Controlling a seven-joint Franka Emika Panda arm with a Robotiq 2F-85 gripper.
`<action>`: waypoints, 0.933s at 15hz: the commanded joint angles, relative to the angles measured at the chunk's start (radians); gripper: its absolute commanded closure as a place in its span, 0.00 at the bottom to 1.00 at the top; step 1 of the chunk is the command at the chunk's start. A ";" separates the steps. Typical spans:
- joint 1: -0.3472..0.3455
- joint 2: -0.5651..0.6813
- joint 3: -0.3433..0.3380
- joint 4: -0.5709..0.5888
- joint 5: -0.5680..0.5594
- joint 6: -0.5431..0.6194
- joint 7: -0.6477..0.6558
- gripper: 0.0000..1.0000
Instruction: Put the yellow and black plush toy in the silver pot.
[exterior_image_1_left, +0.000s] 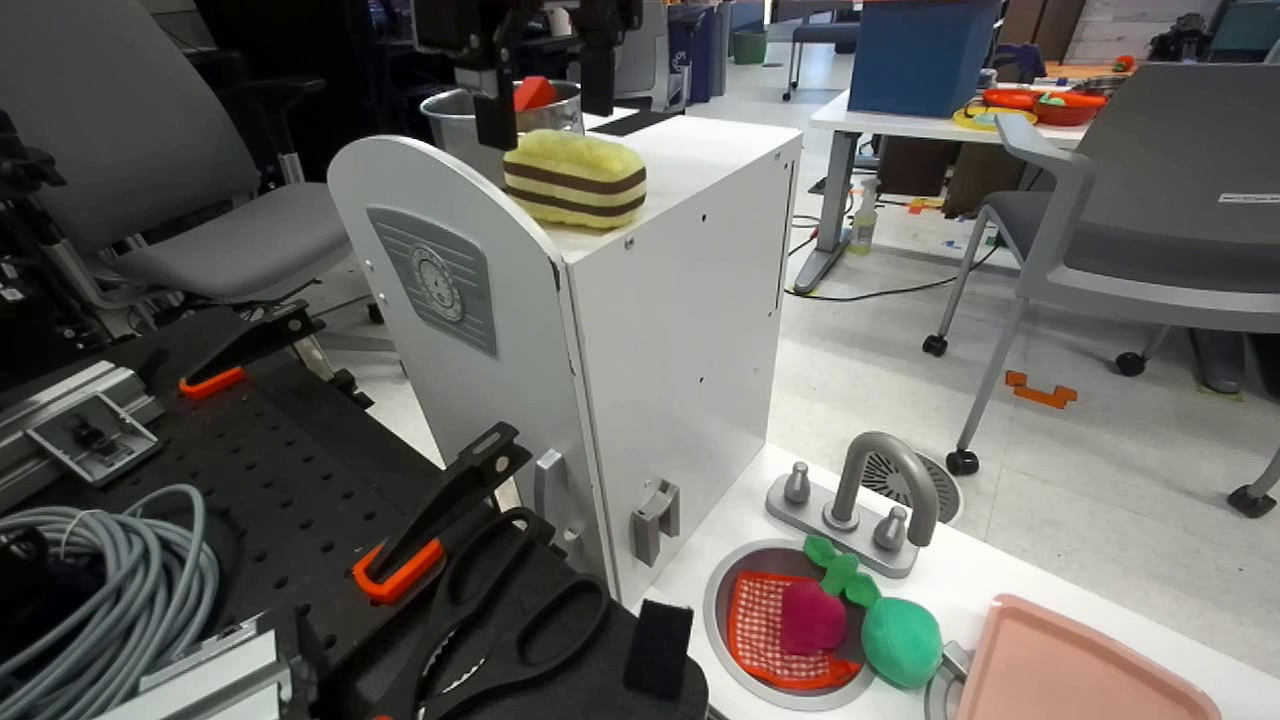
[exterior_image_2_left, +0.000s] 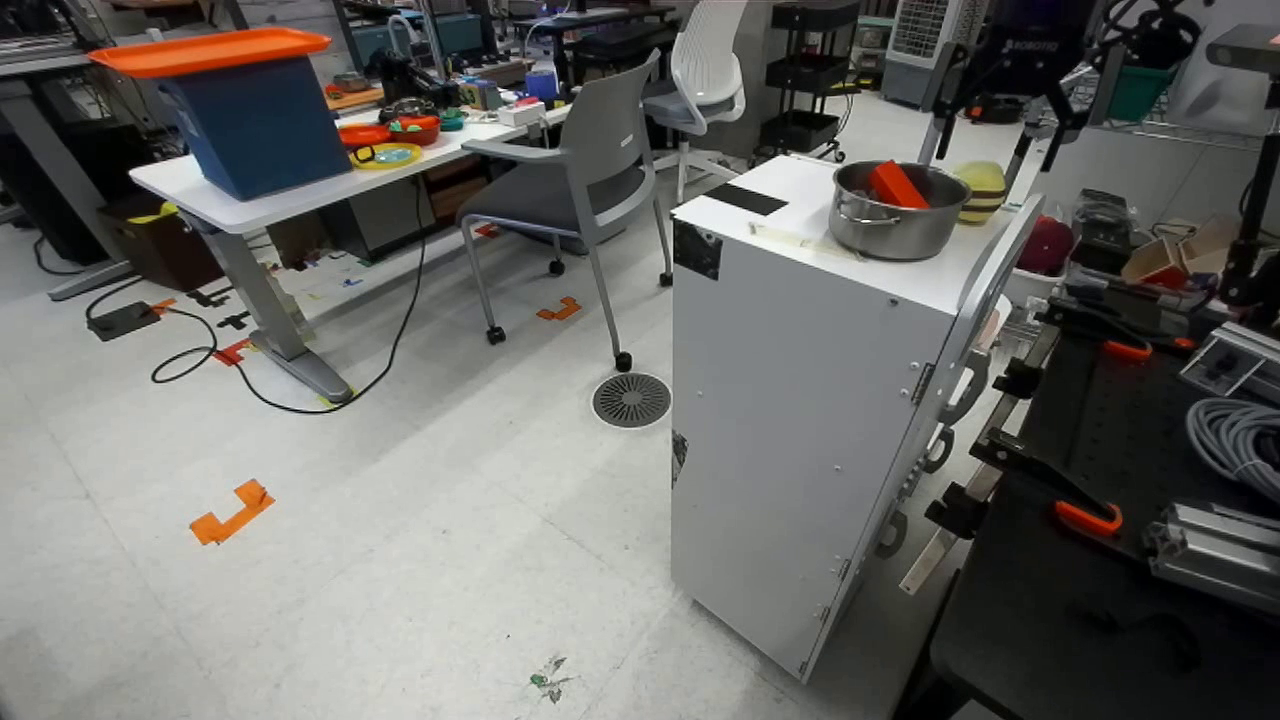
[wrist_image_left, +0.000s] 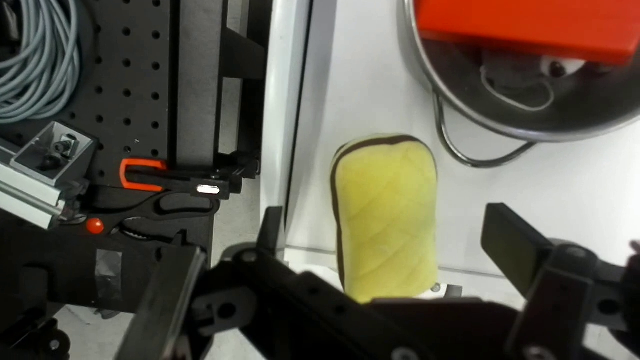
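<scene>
The yellow and black plush toy (exterior_image_1_left: 575, 180) lies on the white cabinet top near its edge, with dark brown bands along its sides. It also shows in an exterior view (exterior_image_2_left: 982, 192) and in the wrist view (wrist_image_left: 387, 200). The silver pot (exterior_image_2_left: 890, 235) stands beside it, apart from it, with a red block (exterior_image_2_left: 897, 186) inside. Its rim and wire handle show in the wrist view (wrist_image_left: 480, 126). My gripper (exterior_image_1_left: 547, 125) is open and empty above the toy. In the wrist view the fingers (wrist_image_left: 385, 212) stand wide on either side of it. The toy's near end is hidden by the gripper.
A rounded white panel (exterior_image_1_left: 450, 250) rises along one edge of the cabinet (exterior_image_2_left: 780, 400), close to the toy. A black bench (exterior_image_1_left: 290, 450) with orange-tipped clamps, scissors and cable stands beside it. A toy sink (exterior_image_1_left: 715, 610) with pink and green toys sits lower down.
</scene>
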 joint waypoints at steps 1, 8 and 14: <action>0.014 -0.002 -0.038 0.026 -0.026 0.006 0.008 0.00; 0.019 0.028 -0.054 0.029 -0.019 0.011 0.004 0.00; 0.033 0.062 -0.055 0.033 -0.022 0.007 0.006 0.00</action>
